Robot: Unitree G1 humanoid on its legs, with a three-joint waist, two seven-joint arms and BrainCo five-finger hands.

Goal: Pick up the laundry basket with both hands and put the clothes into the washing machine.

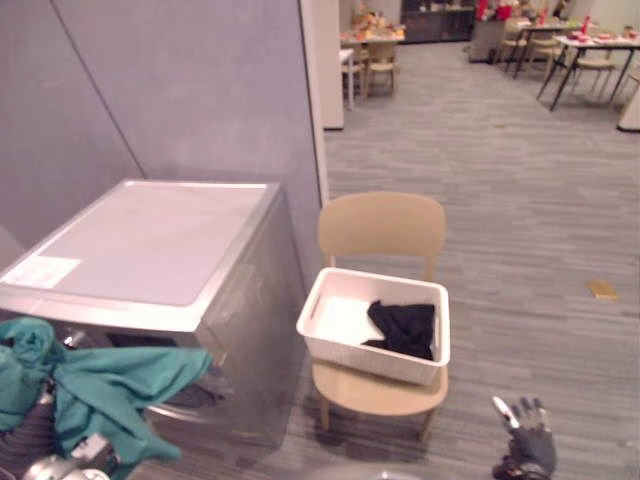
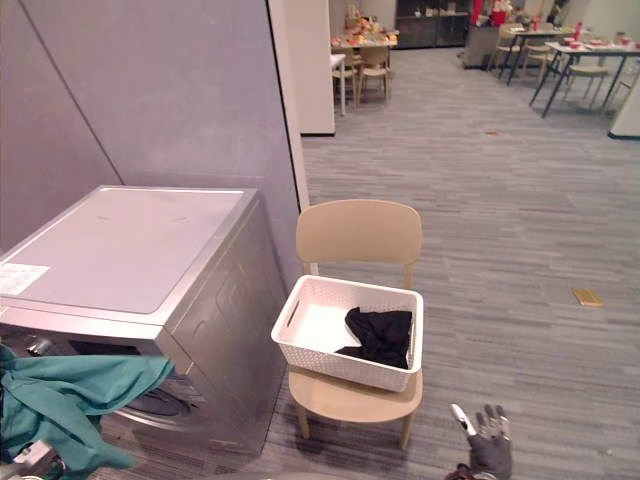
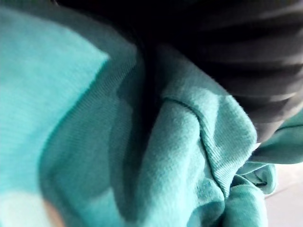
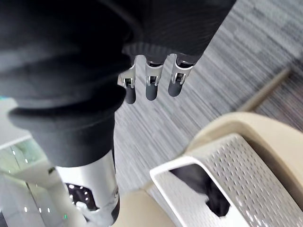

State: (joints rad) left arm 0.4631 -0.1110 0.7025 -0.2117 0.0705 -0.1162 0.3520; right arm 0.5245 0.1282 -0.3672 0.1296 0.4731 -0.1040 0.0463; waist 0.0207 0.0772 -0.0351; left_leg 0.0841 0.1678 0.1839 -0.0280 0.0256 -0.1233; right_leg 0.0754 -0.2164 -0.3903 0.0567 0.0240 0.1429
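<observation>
At the lower left corner of the eye views, a teal garment [image 1: 95, 395] lies draped over the left robot hand [image 3: 258, 61] and its arm. The hand is clamped on the garment. In the left wrist view, folds of the same teal cloth lie against the dark ribbed cover.

Just behind the garment stands the washing machine [image 1: 150, 245], a silver unit with a flat, closed top panel. A white label sits at the near left corner of that panel. A dark opening shows on the front face below the top edge, partly hidden by the teal cloth.

Just beside the machine, to its right, stands a tan chair [image 1: 382, 225]. The laundry basket [image 1: 330, 300], white with perforated walls, rests on the chair seat. Neither hand touches it. A black garment [image 1: 405, 328] lies inside, in the right half.

At the lower right, the right robot hand [image 1: 527, 440] hangs above the carpeted floor [image 1: 520, 180], near the chair and apart from the basket. Its fingers [image 4: 150, 90] are extended and hold nothing.
</observation>
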